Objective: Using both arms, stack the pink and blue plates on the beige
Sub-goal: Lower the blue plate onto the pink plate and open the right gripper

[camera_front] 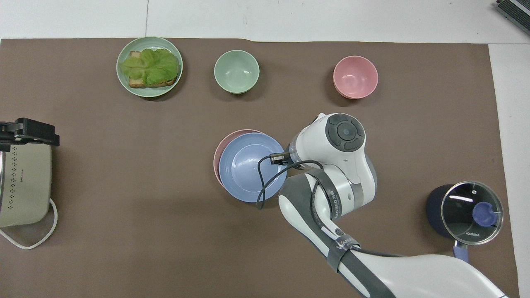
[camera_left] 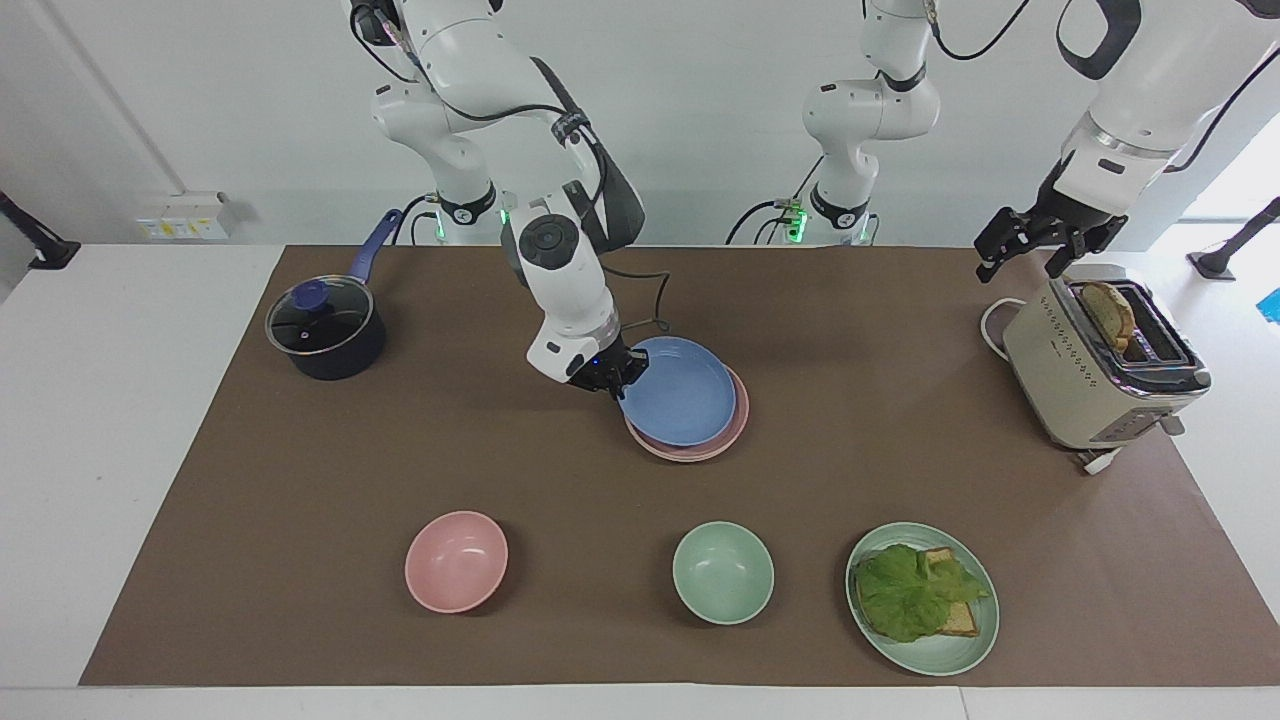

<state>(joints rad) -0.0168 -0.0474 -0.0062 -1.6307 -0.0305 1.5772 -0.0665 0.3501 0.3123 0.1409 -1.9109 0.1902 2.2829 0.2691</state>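
The right arm comes down from its base in a steep bend, the round grey-capped wrist joint pointing up and the last link slanting down toward the middle of the brown mat. Its small black right gripper (camera_left: pixel 612 377) is clamped on the rim of the round, matte blue plate (camera_left: pixel 677 391), at the edge toward the right arm's end of the table. That plate sits low over the round pale pink plate (camera_left: pixel 737 420), covering most of it; only a crescent of pink shows. I cannot tell whether the blue plate already rests on the pink one. No beige plate shows under them.

The left arm waits, its forearm angled down so that the left gripper (camera_left: pixel 1020 245) hangs over the table just beside the cream toaster (camera_left: pixel 1090 375), its black fingers spread apart with nothing between them.

A dark lidded saucepan (camera_left: pixel 326 333) stands at the right arm's end.
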